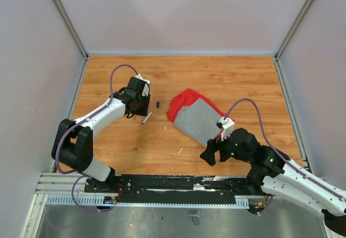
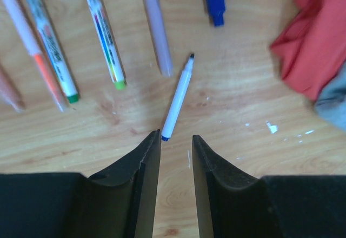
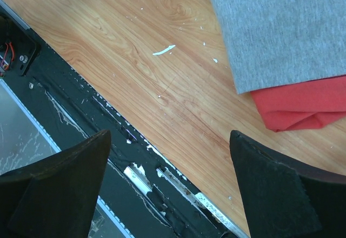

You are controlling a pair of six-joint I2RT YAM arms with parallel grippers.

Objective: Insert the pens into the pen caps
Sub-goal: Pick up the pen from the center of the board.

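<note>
In the left wrist view several capped pens lie side by side at the top: a pink-orange one [image 2: 38, 59], a green-ended one [image 2: 51, 48], a lime-ended one [image 2: 104, 38] and a purple one [image 2: 155, 27]. A white pen [image 2: 177, 98] [image 1: 147, 118] with a blue end lies uncapped, its black tip pointing away. A blue pen cap [image 2: 215, 2] [image 1: 157, 104] lies beyond it. My left gripper [image 2: 176, 138] [image 1: 139, 105] is open a little and empty, its fingertips still well above the pen. My right gripper [image 3: 170, 135] [image 1: 210, 156] is wide open and empty.
A folded red-and-grey cloth [image 1: 194, 116] [image 3: 281, 32] [image 2: 313, 48] lies mid-table between the arms. The right gripper hovers over the wood by the cloth's front corner, short of the black rail [image 3: 108, 157]. Small white flecks [image 3: 163, 50] dot the wood.
</note>
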